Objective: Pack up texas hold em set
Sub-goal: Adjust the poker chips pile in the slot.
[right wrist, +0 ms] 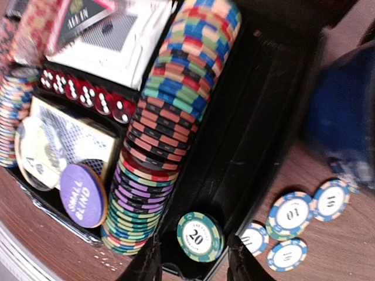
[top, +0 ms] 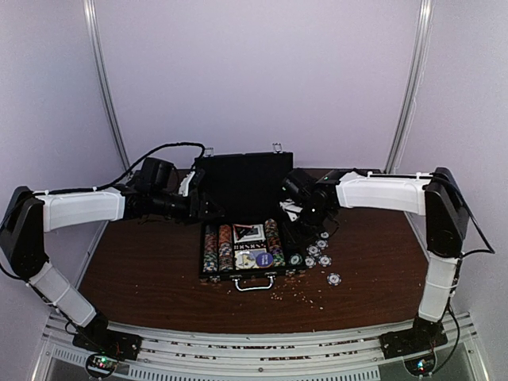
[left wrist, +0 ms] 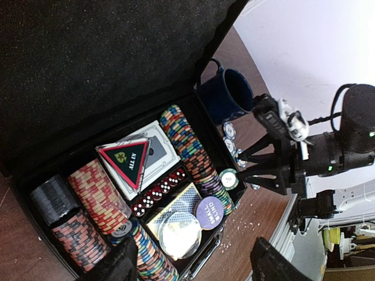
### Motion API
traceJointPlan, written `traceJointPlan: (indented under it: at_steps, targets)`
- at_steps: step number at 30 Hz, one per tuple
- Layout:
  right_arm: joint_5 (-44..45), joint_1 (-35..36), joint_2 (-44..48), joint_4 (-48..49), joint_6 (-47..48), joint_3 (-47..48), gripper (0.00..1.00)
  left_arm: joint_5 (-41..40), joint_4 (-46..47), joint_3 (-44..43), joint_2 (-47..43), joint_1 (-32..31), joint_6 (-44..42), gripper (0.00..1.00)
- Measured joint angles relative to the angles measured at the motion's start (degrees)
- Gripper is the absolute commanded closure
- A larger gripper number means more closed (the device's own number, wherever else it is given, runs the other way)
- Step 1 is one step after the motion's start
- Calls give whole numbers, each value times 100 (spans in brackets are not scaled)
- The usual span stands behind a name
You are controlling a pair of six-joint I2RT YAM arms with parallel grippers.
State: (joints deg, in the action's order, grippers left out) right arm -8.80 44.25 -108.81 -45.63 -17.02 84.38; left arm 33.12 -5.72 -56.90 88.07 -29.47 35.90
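The right end effector (right wrist: 194,253) is spread. Its fingers could clip the green 20 chip (right wrist: 200,236) just ahead, knocking it from the briefcase (right wrist: 234,134).

Dark wood table (top: 159,278), pale lilac walls (top: 262,71), 2 silver poles (top: 105,79)

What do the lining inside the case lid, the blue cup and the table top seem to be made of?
The case lid lining looks like black felt or foam: matte, finely speckled, no shine. The blue cup is probably enamelled metal, perhaps ceramic: glossy dark surface, thin handle. The table top appears wood or wood-look laminate: dark brown, smooth, faint sheen.
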Motion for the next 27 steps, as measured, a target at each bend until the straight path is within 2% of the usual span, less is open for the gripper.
traceJointPlan:
  at_steps: [9, 27]
  targets:
    - [-302, -94, -761, -332, 632, 313, 64, -57, 0, 0, 0, 0, 2, 32]
    - [-756, -275, -1108, -861, 1429, 756, 65, -122, 0, 44, -2, 0, 4, 32]
